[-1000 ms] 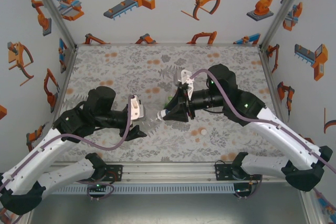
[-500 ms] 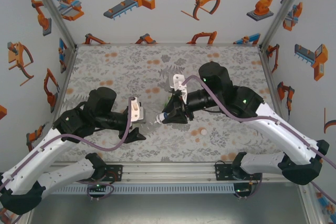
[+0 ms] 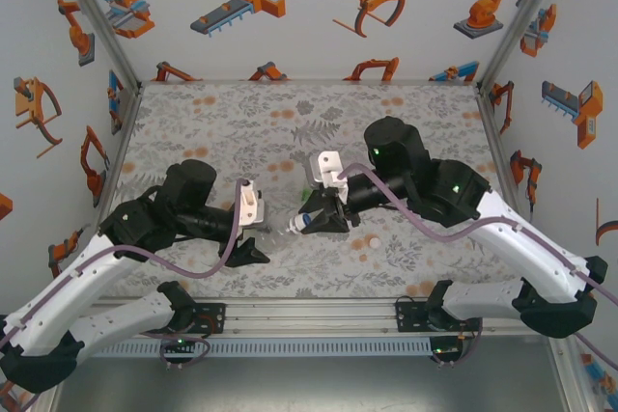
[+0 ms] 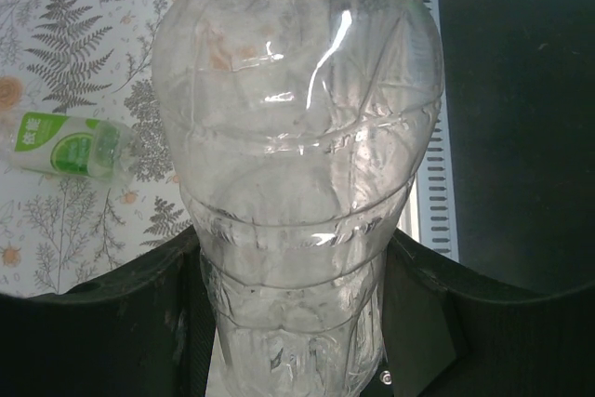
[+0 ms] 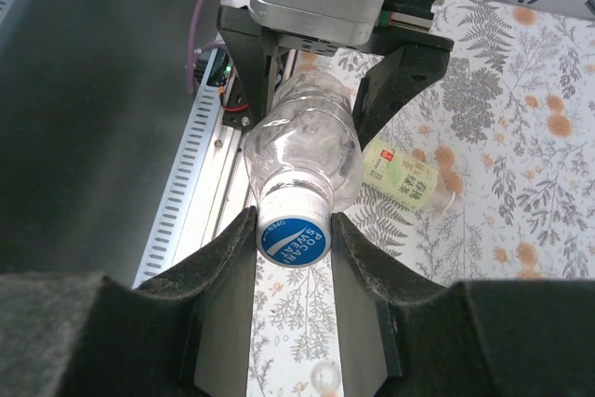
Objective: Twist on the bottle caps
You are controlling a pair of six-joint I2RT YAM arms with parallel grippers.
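A nearly plain clear bottle (image 4: 297, 165) is clamped near its base by my left gripper (image 4: 293, 323), whose black fingers press both sides. In the top view the left gripper (image 3: 263, 243) points right toward my right gripper (image 3: 301, 225). The bottle (image 5: 302, 151) lies tilted between them. Its neck carries a white bottle cap with a blue top (image 5: 294, 234), and the right gripper (image 5: 294, 230) is shut on the cap's sides. A second bottle with a yellow-green label (image 5: 400, 174) lies on the mat beyond, also seen as the green-labelled bottle (image 4: 70, 146).
One loose pale cap (image 3: 372, 241) rests on the floral mat to the right of the right gripper, also seen as the small cap (image 5: 325, 377). The slotted aluminium rail (image 5: 200, 183) runs along the table's near edge, close below the held bottle.
The right gripper has moved toward the near edge, and its wrist has rolled. The left gripper has dropped slightly toward the near edge with the bottle.
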